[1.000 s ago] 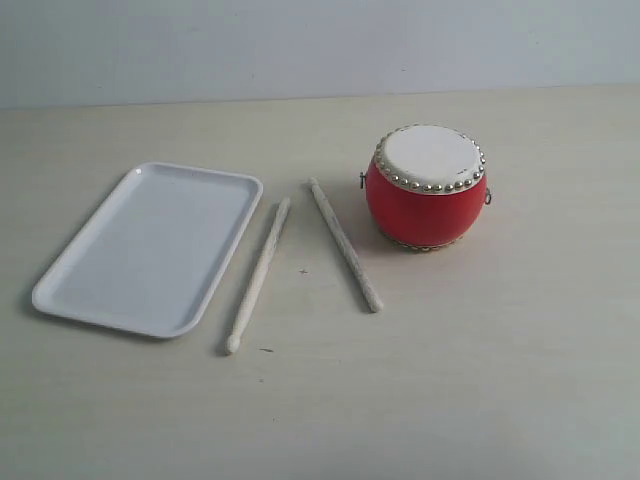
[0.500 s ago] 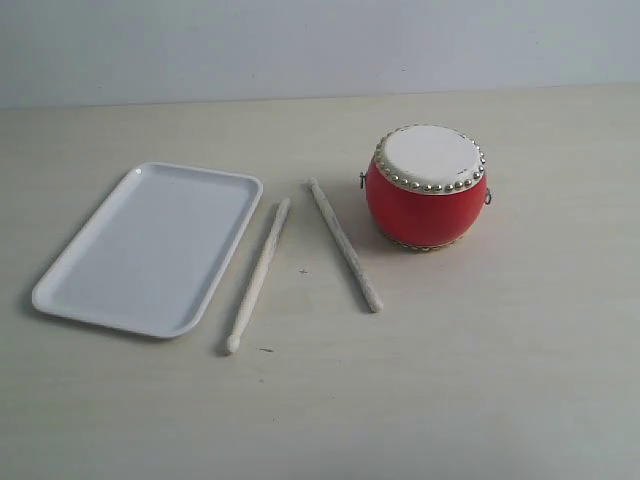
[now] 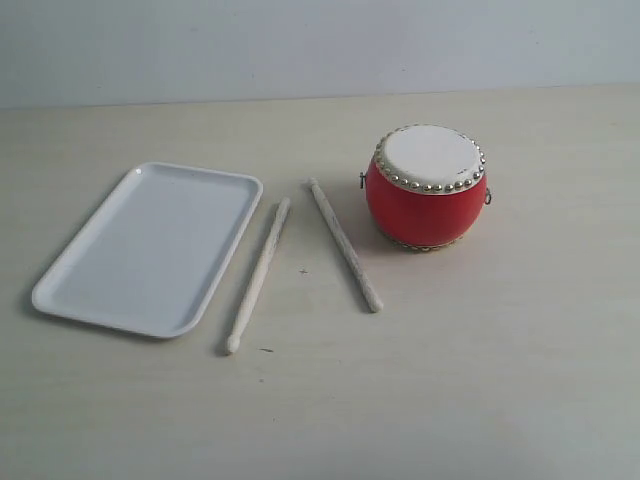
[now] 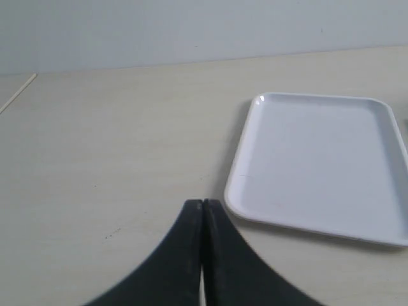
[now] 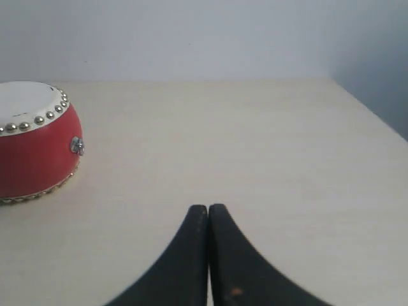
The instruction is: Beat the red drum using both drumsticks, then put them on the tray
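Observation:
The red drum (image 3: 426,187) with its white head stands upright on the table, right of centre; it also shows in the right wrist view as the red drum (image 5: 35,143). Two pale drumsticks lie flat between drum and tray: one drumstick (image 3: 257,274) beside the tray, the other drumstick (image 3: 344,244) nearer the drum. The white tray (image 3: 150,246) lies empty at the left, also seen as the tray (image 4: 319,166). My left gripper (image 4: 203,203) is shut and holds nothing, high above the table and well short of the tray. My right gripper (image 5: 208,207) is shut and empty, well apart from the drum. Neither gripper shows in the exterior view.
The pale wooden table (image 3: 480,380) ends at a light wall behind. Its right edge (image 5: 376,115) shows in the right wrist view.

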`<action>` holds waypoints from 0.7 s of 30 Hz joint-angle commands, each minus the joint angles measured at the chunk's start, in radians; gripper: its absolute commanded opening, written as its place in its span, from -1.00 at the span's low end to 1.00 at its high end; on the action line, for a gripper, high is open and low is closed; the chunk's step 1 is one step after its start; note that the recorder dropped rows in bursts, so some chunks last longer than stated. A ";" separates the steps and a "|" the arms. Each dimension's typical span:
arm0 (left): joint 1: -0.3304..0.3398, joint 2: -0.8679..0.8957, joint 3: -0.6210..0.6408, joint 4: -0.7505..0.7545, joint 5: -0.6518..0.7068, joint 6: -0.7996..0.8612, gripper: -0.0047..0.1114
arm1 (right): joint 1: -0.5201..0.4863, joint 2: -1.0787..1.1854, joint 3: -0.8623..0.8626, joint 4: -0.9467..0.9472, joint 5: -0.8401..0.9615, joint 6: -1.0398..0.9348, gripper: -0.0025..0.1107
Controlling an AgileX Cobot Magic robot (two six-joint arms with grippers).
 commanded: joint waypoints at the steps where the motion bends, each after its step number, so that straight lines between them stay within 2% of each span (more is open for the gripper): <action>1: -0.001 -0.006 0.001 0.002 -0.004 0.001 -0.92 | -0.008 -0.006 0.004 -0.062 -0.014 -0.035 -0.96; 7: -0.001 -0.006 0.001 0.002 -0.004 0.001 -0.92 | -0.008 -0.006 0.004 -0.044 -0.032 -0.025 -0.96; 12: -0.001 -0.006 0.001 0.002 -0.004 0.001 -0.92 | -0.008 -0.006 0.004 0.015 -0.301 -0.025 -0.96; 14: -0.001 -0.006 0.001 0.002 -0.004 0.001 -0.92 | -0.008 -0.006 0.004 0.031 -0.350 -0.025 -0.96; 21: -0.001 -0.006 0.001 0.002 -0.004 0.001 -0.92 | -0.008 -0.006 0.004 0.031 -0.378 -0.025 -0.96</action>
